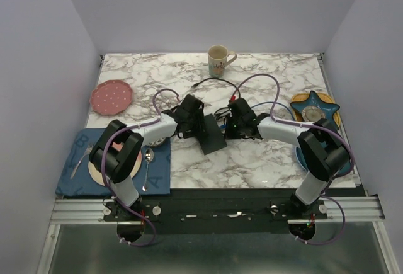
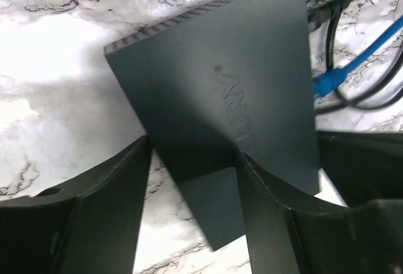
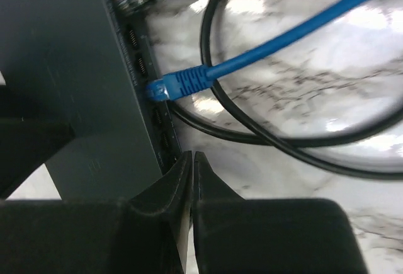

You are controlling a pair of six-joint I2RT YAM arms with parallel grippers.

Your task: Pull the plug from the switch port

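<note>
Left claw [image 2: 192,154] is spread apart over the dark switch [image 2: 220,79] at centre frame on the counter [image 2: 50,66], while the right claw [image 3: 192,160] is pinched together just below the blue plug [image 3: 182,84], seated in a port.

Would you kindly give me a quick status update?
Left hand open, over switch. Right hand shut, empty. Blue plug in port. Black cable loops beside it.

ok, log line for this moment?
left claw: open, over network switch | right claw: shut, empty, near blue Ethernet plug | plug: seated in switch
</note>
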